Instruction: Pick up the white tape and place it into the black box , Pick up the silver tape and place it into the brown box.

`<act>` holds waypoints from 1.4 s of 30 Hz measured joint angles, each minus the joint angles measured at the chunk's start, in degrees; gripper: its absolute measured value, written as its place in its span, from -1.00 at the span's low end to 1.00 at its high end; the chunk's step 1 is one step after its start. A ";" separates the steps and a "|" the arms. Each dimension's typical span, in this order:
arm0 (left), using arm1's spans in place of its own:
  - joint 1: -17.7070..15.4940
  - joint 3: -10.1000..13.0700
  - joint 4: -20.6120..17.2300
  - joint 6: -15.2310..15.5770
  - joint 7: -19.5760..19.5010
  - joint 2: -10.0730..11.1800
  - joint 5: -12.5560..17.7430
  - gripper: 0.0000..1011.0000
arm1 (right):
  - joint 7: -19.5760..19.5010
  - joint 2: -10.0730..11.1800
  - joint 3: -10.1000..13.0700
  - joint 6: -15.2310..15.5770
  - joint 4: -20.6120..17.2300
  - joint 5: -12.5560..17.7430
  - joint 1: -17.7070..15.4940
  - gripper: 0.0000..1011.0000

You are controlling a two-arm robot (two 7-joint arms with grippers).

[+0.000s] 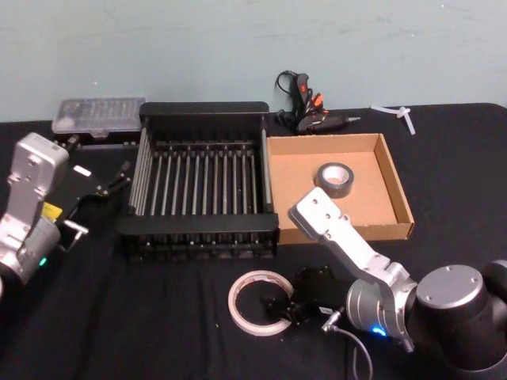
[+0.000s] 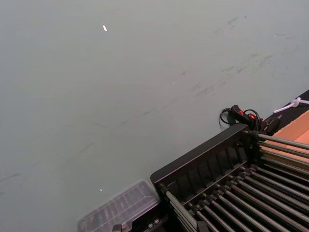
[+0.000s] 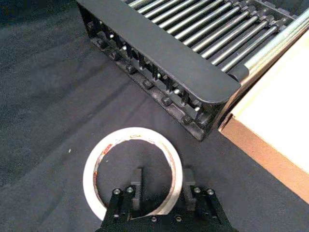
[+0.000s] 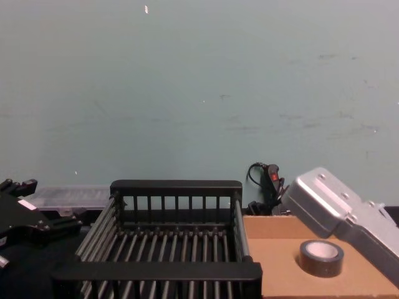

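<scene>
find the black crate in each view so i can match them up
Head: black crate, centre, left of the cardboard box.
Left wrist: crate corner and bars, lower right.
Right wrist: crate front rim, top.
Chest: crate, lower centre.
Shared landmark: the cardboard box touching the crate's right side.

The right gripper [image 1: 279, 310] straddles the near rim of the white tape [image 1: 260, 302], which lies flat before the black box [image 1: 200, 229]. The silver tape [image 1: 333, 180] sits inside the brown box [image 1: 394, 187]. The left gripper [image 1: 119, 178] waits left of the crate.
</scene>
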 joint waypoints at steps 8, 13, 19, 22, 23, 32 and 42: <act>0.00 0.00 0.00 0.00 0.00 0.00 0.00 0.98 | 0.00 0.00 0.01 0.00 0.00 0.03 0.00 -0.39; 0.00 0.00 0.00 0.00 0.00 0.00 0.00 0.98 | 0.01 0.00 0.00 0.00 0.00 0.06 0.00 -0.71; 0.00 0.00 0.00 0.00 0.00 0.00 0.00 0.98 | 0.01 0.00 0.00 0.00 0.00 0.07 0.00 -0.82; 0.00 0.00 0.00 0.00 0.00 0.00 0.00 0.98 | 0.01 -0.01 -0.01 0.00 0.00 0.07 0.00 -0.82; 0.00 0.00 0.00 0.00 0.00 0.00 0.00 0.98 | 0.01 0.00 0.00 0.00 0.00 0.07 0.00 -0.82; 0.00 0.00 0.00 0.00 0.00 0.00 0.00 0.98 | 0.58 0.02 0.58 -0.51 -0.15 1.09 -0.02 -0.82; 0.00 0.00 0.00 0.00 0.00 0.00 0.00 0.98 | 1.71 1.10 0.92 -1.70 -2.10 3.47 0.18 -0.82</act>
